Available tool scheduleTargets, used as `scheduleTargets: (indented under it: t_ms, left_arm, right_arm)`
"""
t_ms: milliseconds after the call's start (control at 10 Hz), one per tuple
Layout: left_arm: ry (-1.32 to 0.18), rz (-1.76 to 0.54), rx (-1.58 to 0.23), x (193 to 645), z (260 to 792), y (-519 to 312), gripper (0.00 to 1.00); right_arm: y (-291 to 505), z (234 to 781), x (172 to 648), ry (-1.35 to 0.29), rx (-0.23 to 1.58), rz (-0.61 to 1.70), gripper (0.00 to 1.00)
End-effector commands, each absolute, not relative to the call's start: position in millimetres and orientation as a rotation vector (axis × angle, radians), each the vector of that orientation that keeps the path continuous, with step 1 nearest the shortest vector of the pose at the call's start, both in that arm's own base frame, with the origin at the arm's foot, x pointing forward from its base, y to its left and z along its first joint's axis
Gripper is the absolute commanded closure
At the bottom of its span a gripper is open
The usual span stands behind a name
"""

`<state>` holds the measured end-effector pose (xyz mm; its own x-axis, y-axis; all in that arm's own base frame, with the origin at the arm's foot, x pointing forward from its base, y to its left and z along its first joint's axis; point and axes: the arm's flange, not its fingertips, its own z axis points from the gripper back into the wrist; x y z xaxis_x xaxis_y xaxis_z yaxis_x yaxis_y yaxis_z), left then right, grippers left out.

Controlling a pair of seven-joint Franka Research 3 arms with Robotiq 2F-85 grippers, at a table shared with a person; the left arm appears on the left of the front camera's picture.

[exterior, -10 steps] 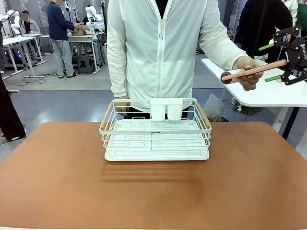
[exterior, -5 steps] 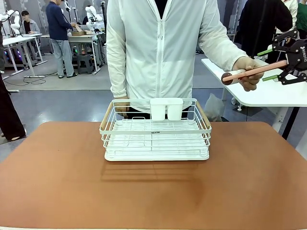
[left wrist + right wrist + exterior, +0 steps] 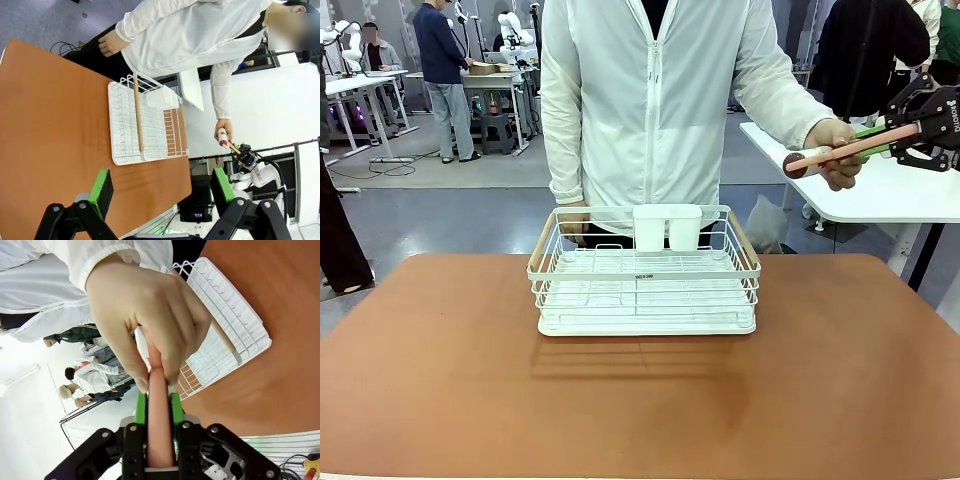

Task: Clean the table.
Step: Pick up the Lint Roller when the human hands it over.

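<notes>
Right tool (image 3: 158, 405) clenched on pink rod (image 3: 159, 440); person's hand (image 3: 145, 315) grips same rod just ahead of it. Rod axis runs along tool axis. Desk (image 3: 620, 400) lies below, toward robot's left; right tool sits off far right corner. Left tool (image 3: 161, 185) released, about as high above desk as right tool.

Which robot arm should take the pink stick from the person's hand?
Right. The right gripper is shut on the pink tool handle, right beside the person's hand. The left gripper hangs open above the table, far from it.

Rack (image 3: 645, 271) on table (image 3: 640, 410), mid-far side; person (image 3: 650, 100) behind rack.
</notes>
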<state>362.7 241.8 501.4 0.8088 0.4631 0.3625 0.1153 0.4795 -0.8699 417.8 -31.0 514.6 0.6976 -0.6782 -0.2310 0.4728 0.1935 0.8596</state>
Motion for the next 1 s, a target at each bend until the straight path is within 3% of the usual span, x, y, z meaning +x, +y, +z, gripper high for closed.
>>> scheduleTargets:
  t_ms: [0,100,900]
  left_arm:
    - [-0.630,0.221,-1.086,361.5,502.4,243.2,0.00]
    - [-0.630,0.221,-1.086,361.5,502.4,243.2,0.00]
    - [-0.630,0.221,-1.086,361.5,502.4,243.2,0.00]
  right_arm:
    - [-28.0,510.6,419.3,-0.237,1.145,-0.794,0.94]
    - [-27.7,510.7,418.8,-0.236,1.143,-0.794,1.00]
    - [-30.8,514.7,417.9,-0.218,1.113,-0.814,1.00]
